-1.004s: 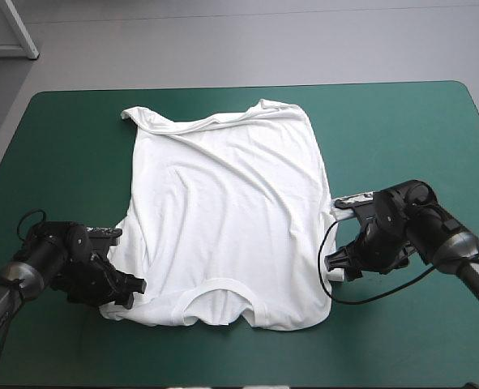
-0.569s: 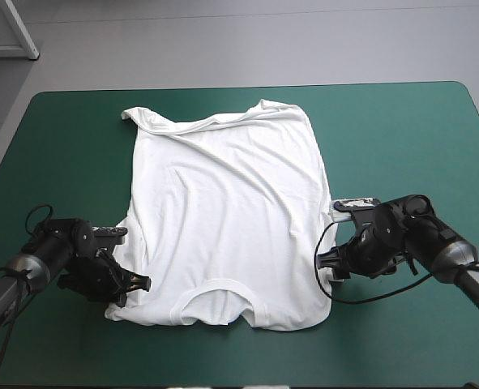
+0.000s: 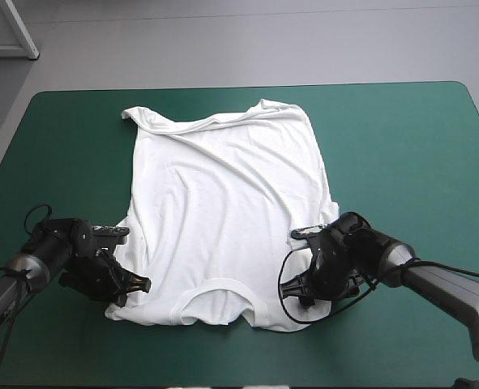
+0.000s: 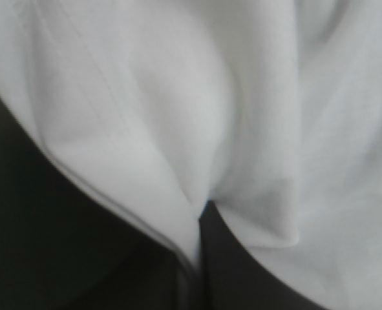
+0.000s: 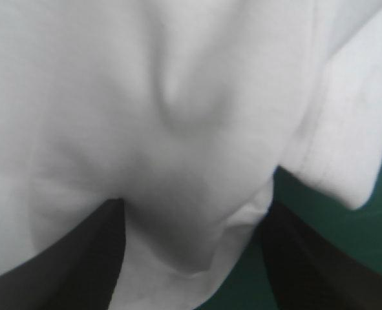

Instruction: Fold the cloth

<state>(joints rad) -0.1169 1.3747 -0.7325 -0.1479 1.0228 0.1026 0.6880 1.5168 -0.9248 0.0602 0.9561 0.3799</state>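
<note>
Cannot trace the T-shirt point(image 3: 223, 203) outline in either wrist view: a blurred white field, cut off on most sides. Cannot see the fingertips of the left gripper point(image 4: 200, 210): buried in a fold at the T-shirt's near-left sleeve, black merging into the dark ground beside it. Can see those of the right gripper point(image 5: 192, 205): open over the T-shirt's near-right edge. Too small in the high view to judge either grip. Lose the table point(image 3: 401, 130) side edges out of the picture, level with the T-shirt's middle.

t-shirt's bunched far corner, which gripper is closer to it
Left. The left gripper sits at the T-shirt's near sleeve, on the same side as that corner. The right gripper is over the opposite near corner, diagonally across.
</note>
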